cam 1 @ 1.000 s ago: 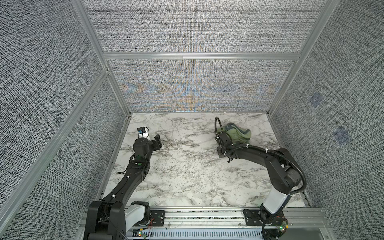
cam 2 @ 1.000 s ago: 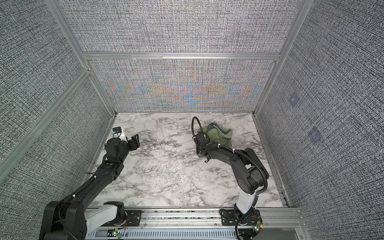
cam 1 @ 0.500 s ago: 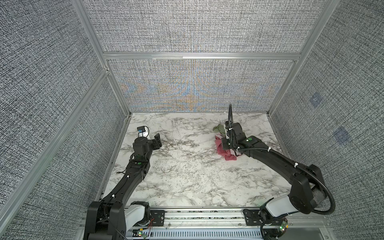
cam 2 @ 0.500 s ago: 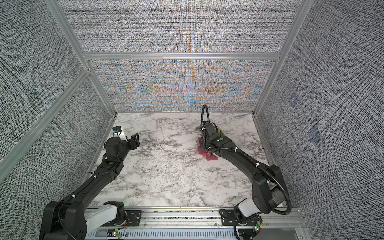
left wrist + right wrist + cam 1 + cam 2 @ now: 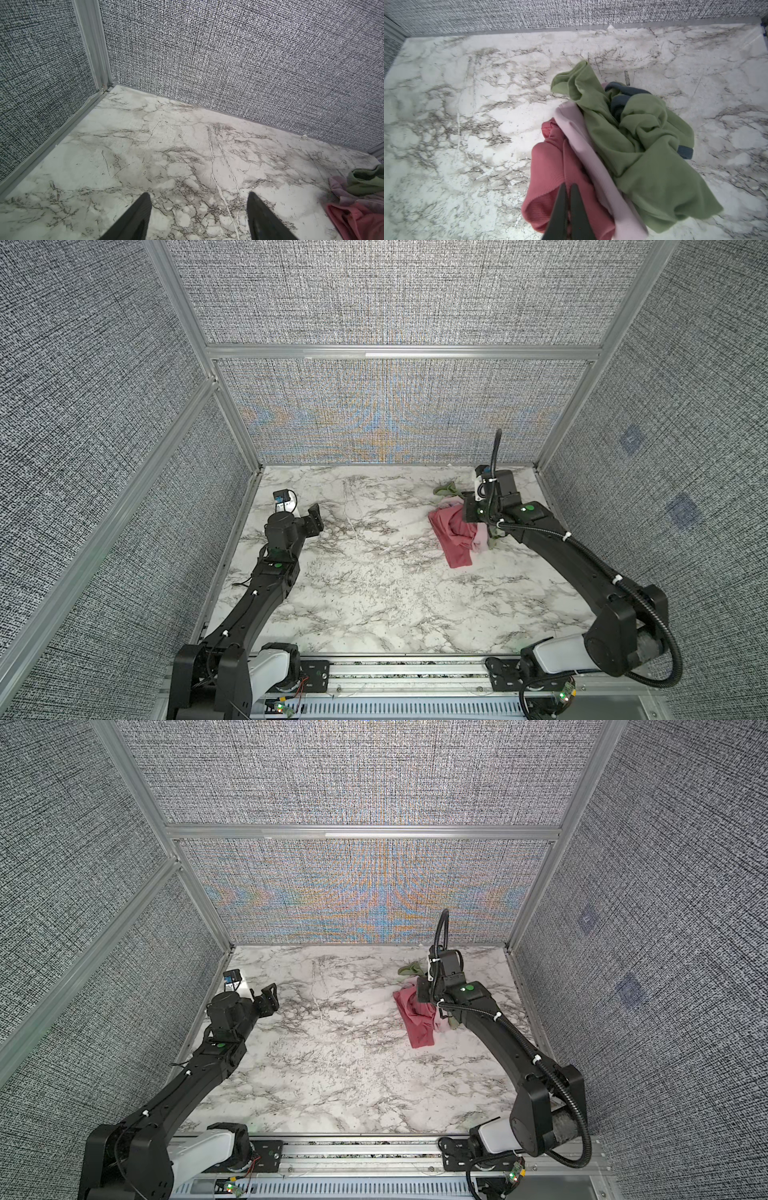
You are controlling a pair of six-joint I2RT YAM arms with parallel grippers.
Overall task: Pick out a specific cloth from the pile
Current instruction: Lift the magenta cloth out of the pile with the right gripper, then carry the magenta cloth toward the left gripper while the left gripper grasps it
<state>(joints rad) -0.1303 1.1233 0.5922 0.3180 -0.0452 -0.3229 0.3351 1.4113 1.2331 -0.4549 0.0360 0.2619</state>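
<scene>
Pinched a fold of the cloth [image 5: 548,166] in the right pincer [image 5: 568,187], shut tight, at the edge of the pile [image 5: 643,145] on the table [image 5: 374,593]. Held the left pincer [image 5: 198,193] open and empty, well apart. Could well have dragged along the pale pink cloth [image 5: 581,135] lying across it; could also have slipped off so thin a pinch. Counted one rose-red piece, one pale pink, one olive-green cloth [image 5: 654,166] with grey-blue trim [image 5: 618,101], two pincers.

Bare marble [image 5: 374,593] lay open to me across middle and left, but the pile [image 5: 446,489] and my right arm [image 5: 552,543] crowded the far-right corner.
</scene>
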